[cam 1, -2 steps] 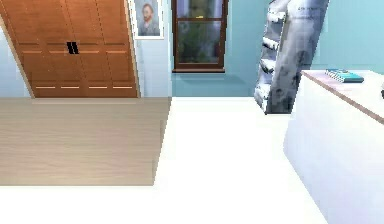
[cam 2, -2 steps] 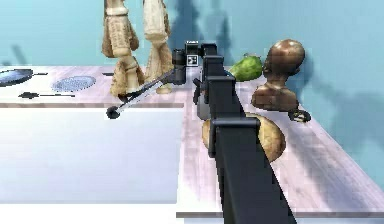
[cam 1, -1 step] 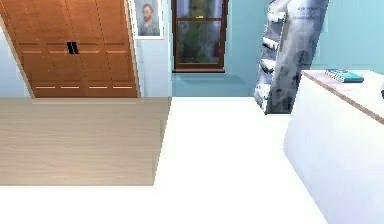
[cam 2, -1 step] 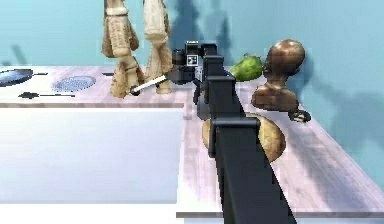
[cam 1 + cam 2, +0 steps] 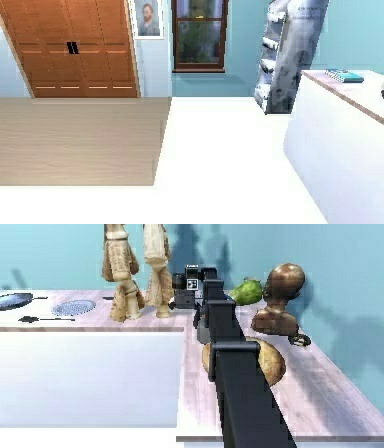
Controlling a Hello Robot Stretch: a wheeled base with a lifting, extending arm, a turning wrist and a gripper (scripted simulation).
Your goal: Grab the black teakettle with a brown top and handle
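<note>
While the claw [image 5: 178, 292] reaches over the table [image 5: 325, 399] near tan statues [image 5: 122, 269], its grip and load cannot be told; which far thing is the teakettle is unclear, so the grab looks undone.

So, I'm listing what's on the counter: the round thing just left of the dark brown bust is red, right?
Not quite. In the arm side view, the round thing just left of the dark brown bust is green, not red.
</note>
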